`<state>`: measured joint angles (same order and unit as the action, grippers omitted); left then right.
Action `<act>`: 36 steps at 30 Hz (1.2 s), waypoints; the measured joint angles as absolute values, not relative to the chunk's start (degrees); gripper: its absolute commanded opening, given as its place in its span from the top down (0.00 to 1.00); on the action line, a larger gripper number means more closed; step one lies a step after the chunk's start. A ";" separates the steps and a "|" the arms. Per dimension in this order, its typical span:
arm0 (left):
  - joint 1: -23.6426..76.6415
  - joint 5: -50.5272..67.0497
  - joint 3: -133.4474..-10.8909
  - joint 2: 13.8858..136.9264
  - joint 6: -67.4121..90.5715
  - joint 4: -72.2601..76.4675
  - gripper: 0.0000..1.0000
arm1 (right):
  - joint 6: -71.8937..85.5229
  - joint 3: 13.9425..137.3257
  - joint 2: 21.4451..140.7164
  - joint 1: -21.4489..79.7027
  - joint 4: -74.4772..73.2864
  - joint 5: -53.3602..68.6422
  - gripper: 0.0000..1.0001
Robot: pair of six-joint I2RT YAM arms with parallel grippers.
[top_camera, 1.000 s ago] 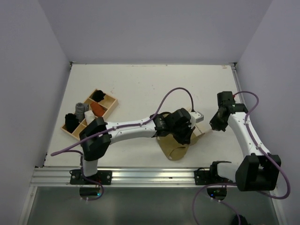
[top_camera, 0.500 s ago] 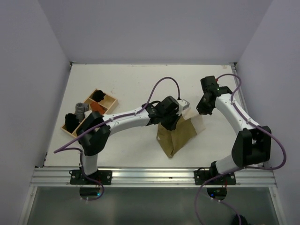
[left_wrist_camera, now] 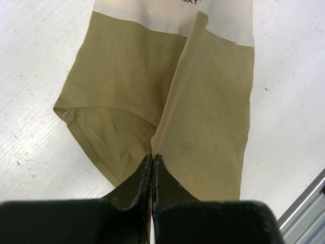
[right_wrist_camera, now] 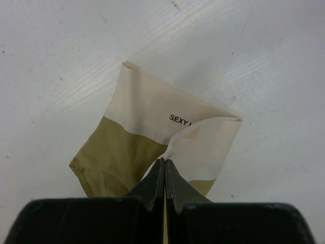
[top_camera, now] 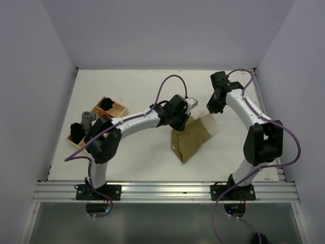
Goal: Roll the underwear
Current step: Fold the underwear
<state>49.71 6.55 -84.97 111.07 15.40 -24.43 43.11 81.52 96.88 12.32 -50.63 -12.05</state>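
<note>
The underwear [top_camera: 192, 141] is an olive-khaki cloth with a cream waistband. It hangs stretched over the middle of the table, held up at its far edge. My left gripper [top_camera: 185, 121] is shut on a fold of the olive part [left_wrist_camera: 213, 101], with the tips at the crease [left_wrist_camera: 153, 156]. My right gripper [top_camera: 212, 109] is shut on a corner of the cream waistband [right_wrist_camera: 147, 114], which carries black lettering; its tips [right_wrist_camera: 164, 161] pinch the cloth. The lower olive point trails toward the near edge.
A wooden compartment tray [top_camera: 118, 108] stands at the left with rolled black, grey and orange-red bundles [top_camera: 105, 119]. An aluminium rail [top_camera: 162, 190] runs along the near edge. White walls close in the table on three sides.
Both grippers have moved toward the far side and slightly left, carrying the underwear with them. The cloth was already spread out and held by both grippers.
</note>
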 measured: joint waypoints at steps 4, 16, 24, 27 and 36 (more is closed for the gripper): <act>47.88 6.59 -86.32 113.23 15.35 -24.86 1.00 | 43.09 85.06 101.36 12.73 -50.57 -11.97 1.00; 43.18 6.79 -89.54 117.93 15.33 -25.34 1.00 | 42.85 97.51 113.54 13.23 -51.09 -9.85 1.00; 41.04 6.11 -93.32 123.26 15.20 -25.74 0.98 | 42.30 102.32 120.46 13.23 -50.22 -7.79 1.00; 40.12 5.69 -95.59 125.47 15.35 -26.04 0.92 | 41.91 105.06 123.59 13.21 -49.82 -7.51 1.00; 36.25 3.33 -99.44 126.98 15.25 -26.22 0.45 | 38.19 114.30 131.76 13.21 -46.24 -0.32 0.69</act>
